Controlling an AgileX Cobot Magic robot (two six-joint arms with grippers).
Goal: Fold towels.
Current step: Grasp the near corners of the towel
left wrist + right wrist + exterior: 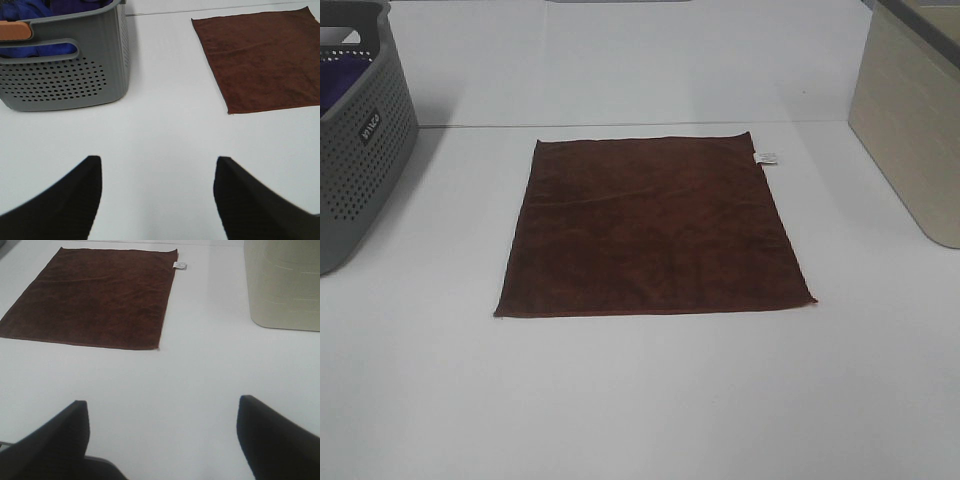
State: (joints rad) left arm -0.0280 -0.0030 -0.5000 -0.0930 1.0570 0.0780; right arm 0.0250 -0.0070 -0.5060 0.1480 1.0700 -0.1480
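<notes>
Though the basket (365, 175) is cropped, the towel (655, 228) shows whole.

Probably a lab bench: bare white table (640, 400), grey laundry basket (365, 175)

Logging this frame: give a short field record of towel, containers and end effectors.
towel: brown, flat, unfolded on white table; tag at far right corner
basket: grey, left of towel, blue cloth inside
bin: beige, right of towel
left end effector: open, over the table, apart from towel
right end effector: open, over the table, apart from towel
fold progress: not started
</notes>
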